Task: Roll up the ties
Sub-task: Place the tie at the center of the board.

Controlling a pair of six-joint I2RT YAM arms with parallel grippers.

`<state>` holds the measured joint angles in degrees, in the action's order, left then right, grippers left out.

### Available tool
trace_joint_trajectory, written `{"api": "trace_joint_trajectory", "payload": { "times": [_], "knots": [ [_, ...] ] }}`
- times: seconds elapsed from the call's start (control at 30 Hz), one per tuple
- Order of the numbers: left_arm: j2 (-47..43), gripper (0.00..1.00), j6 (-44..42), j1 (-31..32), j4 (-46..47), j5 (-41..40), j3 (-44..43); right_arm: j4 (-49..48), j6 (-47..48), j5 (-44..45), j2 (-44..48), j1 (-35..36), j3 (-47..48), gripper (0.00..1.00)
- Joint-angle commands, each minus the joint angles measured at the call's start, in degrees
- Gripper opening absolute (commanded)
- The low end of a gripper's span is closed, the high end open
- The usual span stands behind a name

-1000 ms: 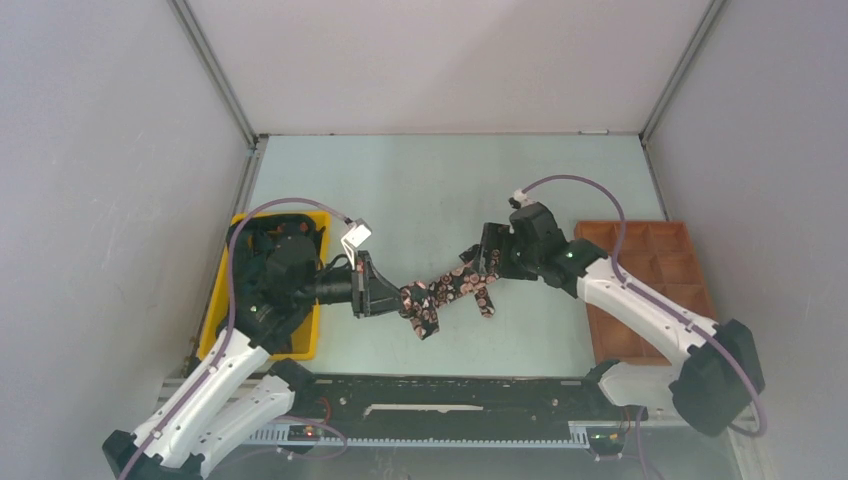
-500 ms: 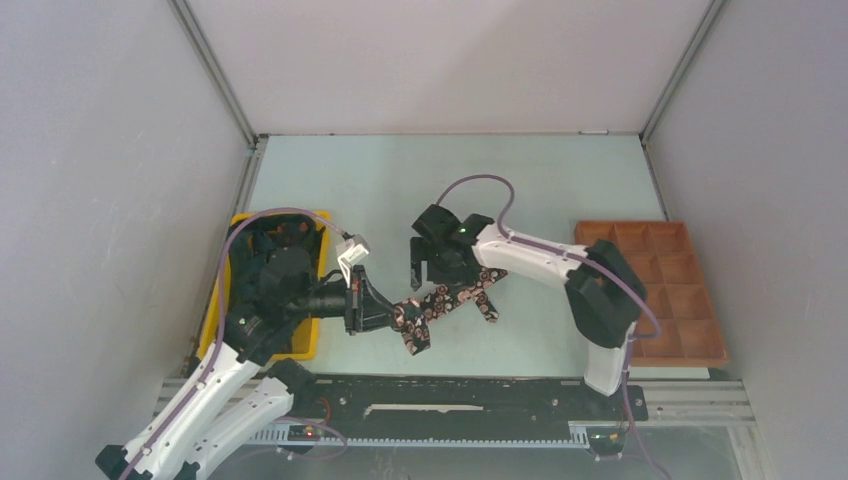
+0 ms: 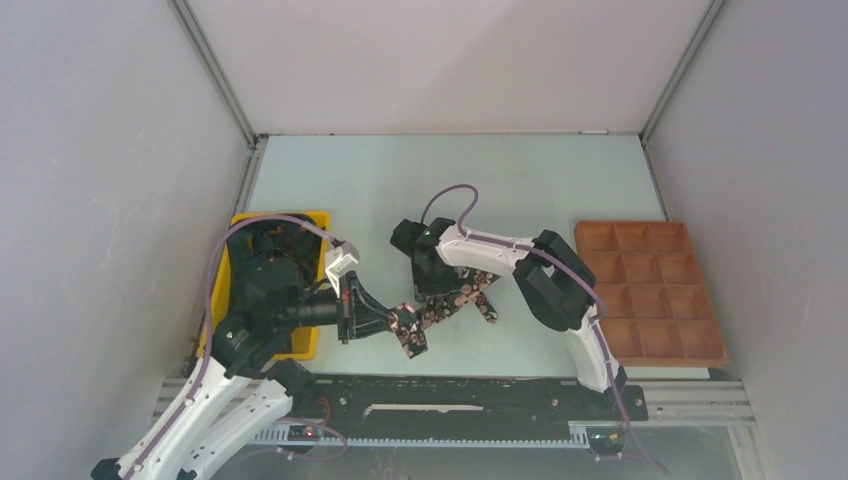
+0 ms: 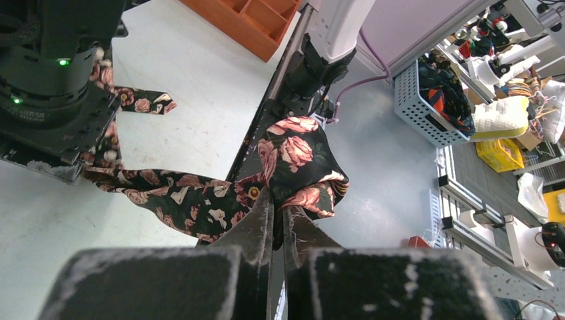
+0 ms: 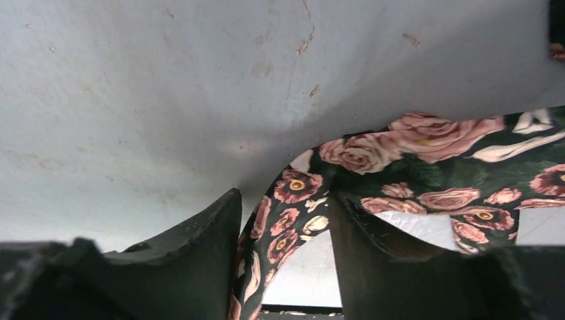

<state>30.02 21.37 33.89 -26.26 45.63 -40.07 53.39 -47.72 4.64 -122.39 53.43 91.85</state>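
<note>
Left end effector (image 4: 276,203) clamps the bunched end of the black rose-printed fabric necktie (image 4: 296,157). Right end effector (image 5: 285,213) straddles it, jaws apart.

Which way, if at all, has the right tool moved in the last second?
Yes. The right tool has swung left, away from the orange tray and toward the yellow bin, and now sits over the tie.
</note>
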Motion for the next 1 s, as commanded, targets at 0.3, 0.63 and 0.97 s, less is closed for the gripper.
{"api": "trace_joint_trajectory", "payload": {
  "times": [0.3, 0.63, 0.97],
  "knots": [
    [-1.0, 0.04, -1.8, 1.4, 1.7, -0.7, -1.1, -3.7, 0.4, -6.6, 2.4, -3.8, -2.4, 0.00],
    [14.1, 0.03, -5.0, 1.4, 2.3, -7.1, -14.9, -10.1, 6.4, -13.0, 8.5, -21.8, 5.2, 0.00],
    [40.4, 0.02, -12.7, 0.1, -5.2, -9.8, -44.4, -19.1, 8.7, -21.9, 8.0, -36.1, 20.5, 0.00]
  ]
}}
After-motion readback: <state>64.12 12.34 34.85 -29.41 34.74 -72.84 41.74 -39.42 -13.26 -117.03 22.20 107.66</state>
